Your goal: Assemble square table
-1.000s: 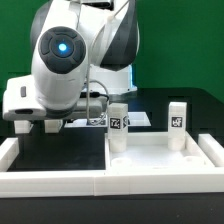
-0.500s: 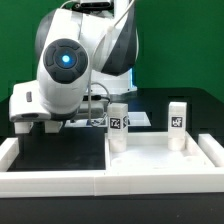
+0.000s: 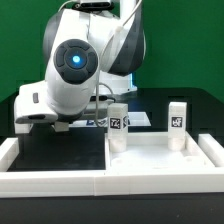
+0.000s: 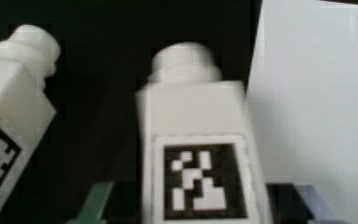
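Note:
In the wrist view a white leg (image 4: pixel 194 120) with a black-and-white tag lies on the black table, its narrow peg end pointing away. My gripper (image 4: pixel 202 202) straddles its tagged end. One of the fingers (image 4: pixel 101 203) shows on each side, with a thin dark gap to the leg. A second leg (image 4: pixel 16 95) lies beside it. In the exterior view the square table slab (image 3: pixel 160 165) lies rim-up at the front right, with two legs (image 3: pixel 118 124) (image 3: pixel 177 120) standing at its back edge. The arm hides most of my gripper (image 3: pixel 38 118) there.
The marker board (image 4: pixel 327 80) lies flat just beside the straddled leg. A long white rail (image 3: pixel 50 178) runs along the table's front and turns back at the exterior view's left. The arm's bulky body (image 3: pixel 75 65) fills the exterior view's upper left.
The arm's body has swung toward the exterior view's right and the hand has shifted with it. The slab and its two standing legs have not moved.

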Controlling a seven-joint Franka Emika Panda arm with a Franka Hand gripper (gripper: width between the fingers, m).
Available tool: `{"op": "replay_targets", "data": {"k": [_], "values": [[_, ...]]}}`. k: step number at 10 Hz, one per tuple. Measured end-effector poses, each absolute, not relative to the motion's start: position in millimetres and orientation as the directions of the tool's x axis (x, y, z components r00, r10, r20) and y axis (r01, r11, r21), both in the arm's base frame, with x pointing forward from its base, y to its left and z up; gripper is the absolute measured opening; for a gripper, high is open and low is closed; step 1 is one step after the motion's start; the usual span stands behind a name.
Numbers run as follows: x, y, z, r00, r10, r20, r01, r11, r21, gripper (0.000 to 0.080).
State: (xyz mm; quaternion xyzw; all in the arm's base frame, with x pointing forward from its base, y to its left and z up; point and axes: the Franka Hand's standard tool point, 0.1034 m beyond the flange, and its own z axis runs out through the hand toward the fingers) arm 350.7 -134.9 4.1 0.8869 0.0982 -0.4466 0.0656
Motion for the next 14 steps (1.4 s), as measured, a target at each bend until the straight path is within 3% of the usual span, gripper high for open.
{"op": "replay_targets", "data": {"k": [5, 7, 9, 10, 14], "values": [[352, -133, 5.7, 0.581, 0.121, -0.805, 0.238, -0.971, 0.027, 0.0288], [369, -120, 24.5, 0.603, 0.141, -0.785, 0.264, -0.964, 0.030, 0.0290], [390, -109, 55.5, 0.648, 0.154, -0.746, 0.275, -0.961, 0.040, 0.0290], [393, -108, 60.6, 0.655, 0.155, -0.739, 0.274, -0.961, 0.041, 0.0290], [406, -108, 53.4, 0.783, 0.219, -0.582, 0.303, -0.952, 0.050, 0.0290]]}}
